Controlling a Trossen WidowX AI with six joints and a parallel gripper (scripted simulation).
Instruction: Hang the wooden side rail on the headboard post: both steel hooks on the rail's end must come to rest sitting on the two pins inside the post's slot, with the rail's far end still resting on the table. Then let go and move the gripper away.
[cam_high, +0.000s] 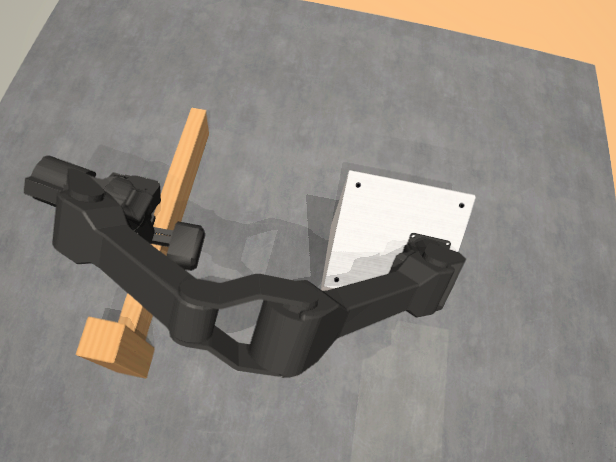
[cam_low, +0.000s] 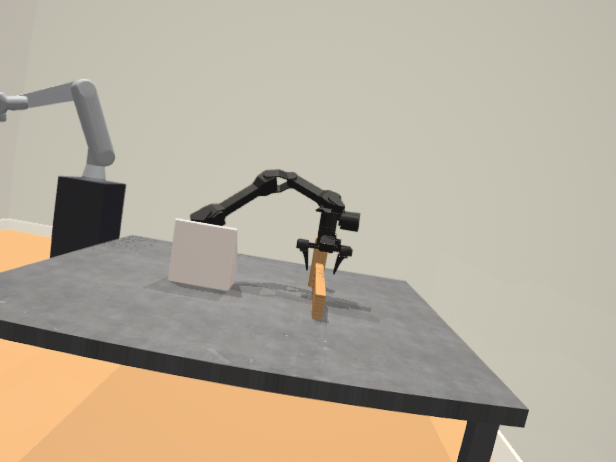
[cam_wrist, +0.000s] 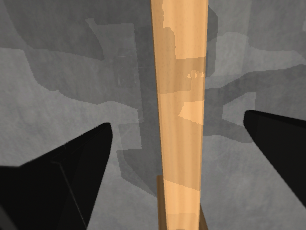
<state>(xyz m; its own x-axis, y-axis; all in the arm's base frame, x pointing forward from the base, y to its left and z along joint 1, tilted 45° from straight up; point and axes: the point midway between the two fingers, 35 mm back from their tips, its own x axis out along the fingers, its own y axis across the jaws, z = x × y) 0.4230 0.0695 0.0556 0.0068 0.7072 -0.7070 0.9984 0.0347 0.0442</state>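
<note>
Directly below the wide-open end effector (cam_low: 323, 262), untouched, the rail (cam_wrist: 181, 120).

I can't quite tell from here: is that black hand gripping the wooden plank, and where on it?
Nothing is held. The hand is open, its fingers standing apart on either side of the wooden rail without touching it.

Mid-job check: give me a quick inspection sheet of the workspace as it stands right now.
Surface: grey table, shadows only.
Job's things: wooden side rail runs to the headboard post; hooks and pins hidden.
Clutter: nothing seen.
Grippers: gripper open, fingers apart on both sides of the rail, not touching it.
Cables: nothing seen.
Surroundings: white base block carrying the arm; grey arm on a black pedestal beyond the table; orange floor.
</note>
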